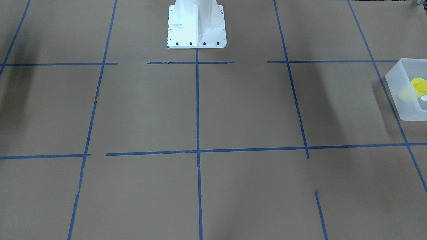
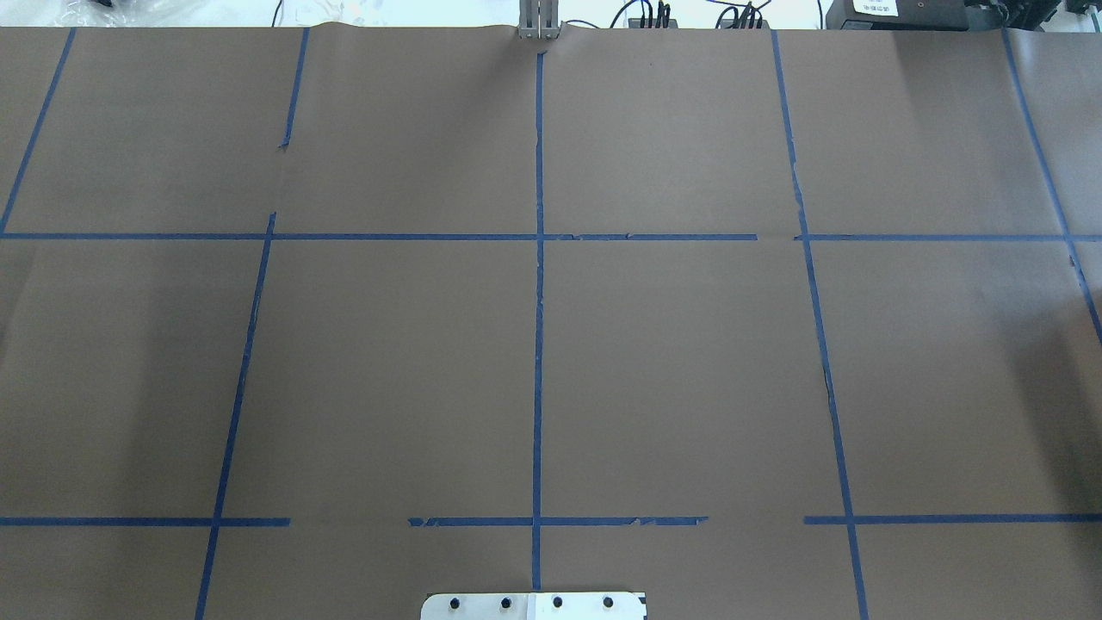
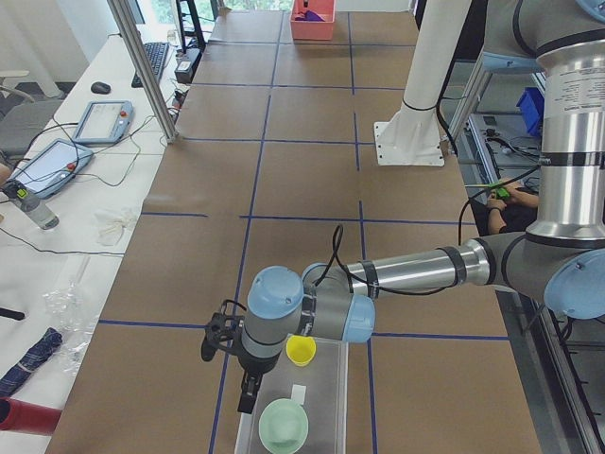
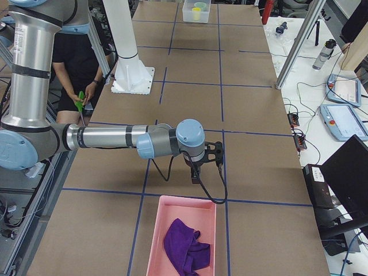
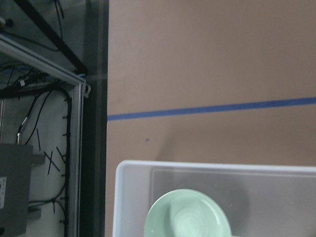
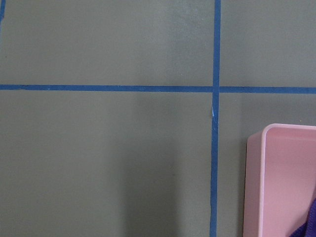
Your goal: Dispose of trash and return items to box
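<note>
The box, a frosted translucent bin, stands at the table's end on my left side and also shows at the front-facing view's right edge as the box. Inside it lie the yellow cup, the same cup, and a pale green bowl. My left gripper hangs over the box's outer rim; whether it is open or shut cannot be told. The left wrist view looks down on the box and the bowl. My right gripper hovers over bare table just short of the pink bin; whether it is open or shut cannot be told. Trash is out of view.
A pink bin holding a purple cloth sits at the table's right end, and its corner shows as the pink bin. The white robot base stands mid-table. A person sits behind the robot. Blue tape lines grid the brown table.
</note>
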You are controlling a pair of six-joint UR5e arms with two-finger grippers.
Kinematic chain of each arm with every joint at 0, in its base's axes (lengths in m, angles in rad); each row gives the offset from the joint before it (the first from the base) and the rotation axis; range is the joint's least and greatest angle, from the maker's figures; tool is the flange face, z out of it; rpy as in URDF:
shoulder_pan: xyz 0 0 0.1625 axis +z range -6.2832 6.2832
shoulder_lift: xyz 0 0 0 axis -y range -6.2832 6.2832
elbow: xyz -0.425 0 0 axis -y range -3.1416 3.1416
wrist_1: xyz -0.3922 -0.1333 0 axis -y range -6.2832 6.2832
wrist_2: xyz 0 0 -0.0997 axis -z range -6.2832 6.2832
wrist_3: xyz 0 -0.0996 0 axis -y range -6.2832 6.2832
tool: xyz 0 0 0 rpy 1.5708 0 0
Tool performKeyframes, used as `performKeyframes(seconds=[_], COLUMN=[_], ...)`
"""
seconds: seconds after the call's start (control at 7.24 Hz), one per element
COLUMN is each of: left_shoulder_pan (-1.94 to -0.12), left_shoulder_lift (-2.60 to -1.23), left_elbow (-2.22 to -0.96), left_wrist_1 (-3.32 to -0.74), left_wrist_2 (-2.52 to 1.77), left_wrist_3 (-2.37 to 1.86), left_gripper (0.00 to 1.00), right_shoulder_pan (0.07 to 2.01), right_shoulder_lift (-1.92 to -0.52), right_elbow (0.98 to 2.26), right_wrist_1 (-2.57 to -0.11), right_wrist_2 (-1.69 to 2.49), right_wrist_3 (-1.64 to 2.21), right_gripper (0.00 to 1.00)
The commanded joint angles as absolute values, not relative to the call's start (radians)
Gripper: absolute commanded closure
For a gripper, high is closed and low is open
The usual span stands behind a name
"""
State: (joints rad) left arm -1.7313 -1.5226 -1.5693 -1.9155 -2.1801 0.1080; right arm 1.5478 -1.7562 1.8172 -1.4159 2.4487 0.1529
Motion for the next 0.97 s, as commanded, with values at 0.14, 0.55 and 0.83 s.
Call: performKeyframes(seconds=[0.14, 0.55, 0.83], left_shoulder_pan=[-1.683, -1.582, -1.559], left_shoulder_lift=[-1.557, -1.56, -1.565], left_elbow=[-1.646, -1.692, -1.72], left_wrist_1=[-1.802, -1.603, -1.545], left_wrist_2=[-2.262, -2.273, -2.279], left_wrist_3=[0.107, 0.107, 0.109], left_gripper=[0.0, 0.0, 0.0], right_shoulder_pan=[1.548, 1.548, 1.548], right_shoulder_lift=[-1.758, -1.767, -1.769], right_elbow=[1.816, 1.806, 1.802], right_wrist_1=[-1.416, -1.411, -1.411], right_wrist_2=[2.448, 2.445, 2.444], right_wrist_3=[0.153, 0.152, 0.152], right_gripper=[0.0, 0.0, 0.0])
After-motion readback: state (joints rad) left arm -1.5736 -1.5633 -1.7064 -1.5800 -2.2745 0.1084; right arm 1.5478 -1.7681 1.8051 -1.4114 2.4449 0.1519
